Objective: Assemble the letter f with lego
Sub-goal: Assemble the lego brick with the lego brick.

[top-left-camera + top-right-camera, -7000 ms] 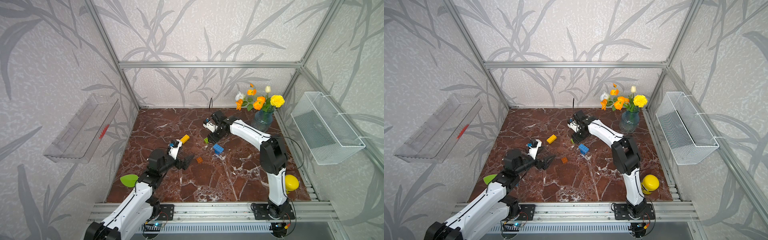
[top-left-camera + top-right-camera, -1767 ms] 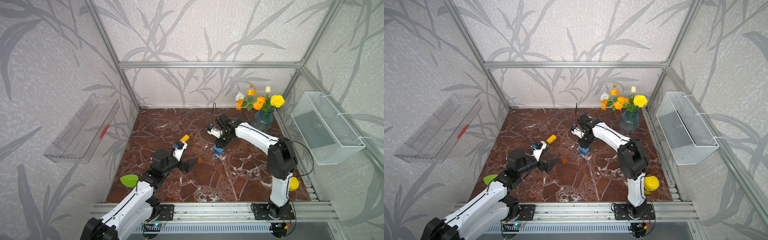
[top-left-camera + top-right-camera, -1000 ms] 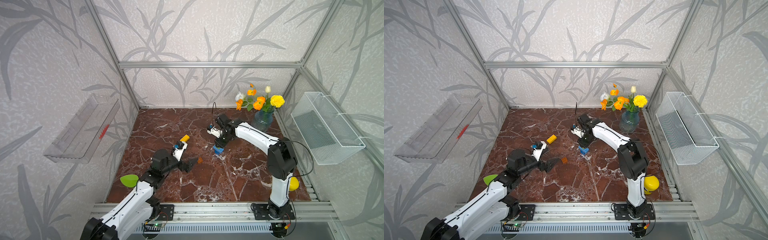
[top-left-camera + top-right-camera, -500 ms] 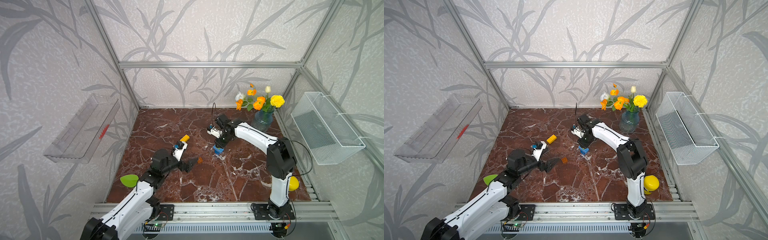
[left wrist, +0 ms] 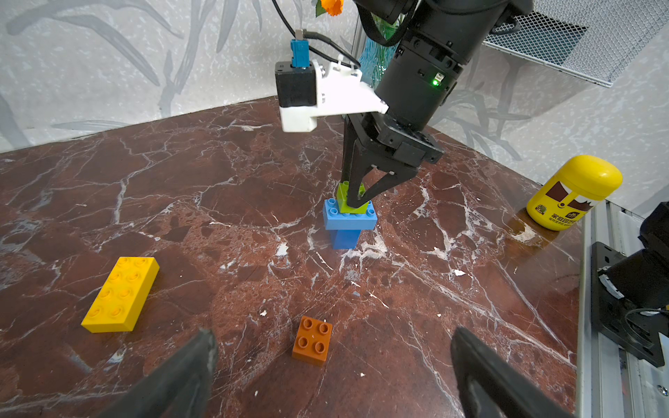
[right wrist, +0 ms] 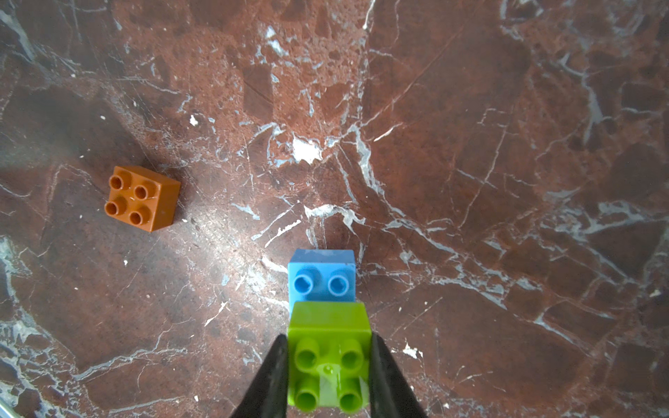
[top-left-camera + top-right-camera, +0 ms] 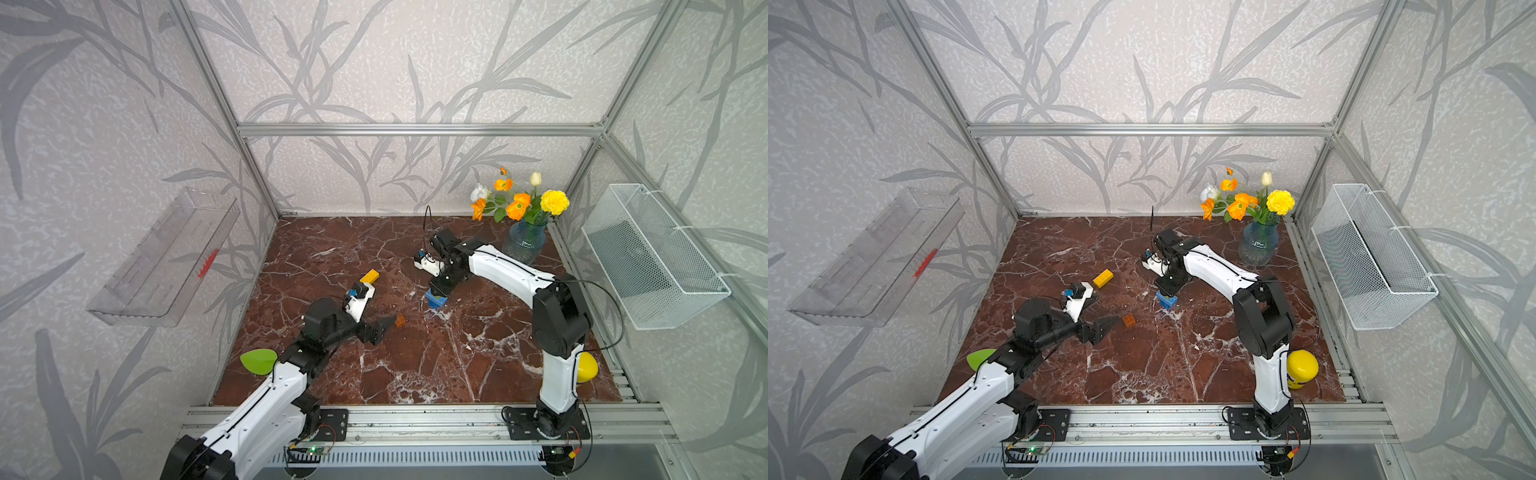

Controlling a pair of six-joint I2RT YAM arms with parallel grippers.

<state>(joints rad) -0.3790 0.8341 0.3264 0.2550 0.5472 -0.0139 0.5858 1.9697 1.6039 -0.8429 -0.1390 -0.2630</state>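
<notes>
Green lego brick gripped by right tool; bottle label illegible.

White arm links, black joints; left claw, right claw black, tapered; green wrist LED.

This is a robotics lab test cell dressed up as a room: an aluminium frame holds wallpaper panels around a marble-look tabletop. A left arm and a right arm are bolted to a slotted rail at the front, with a bare circuit board and loose wires below. A vase of flowers stands in a corner, and a wire basket and a clear shelf hang on the side walls.
</notes>
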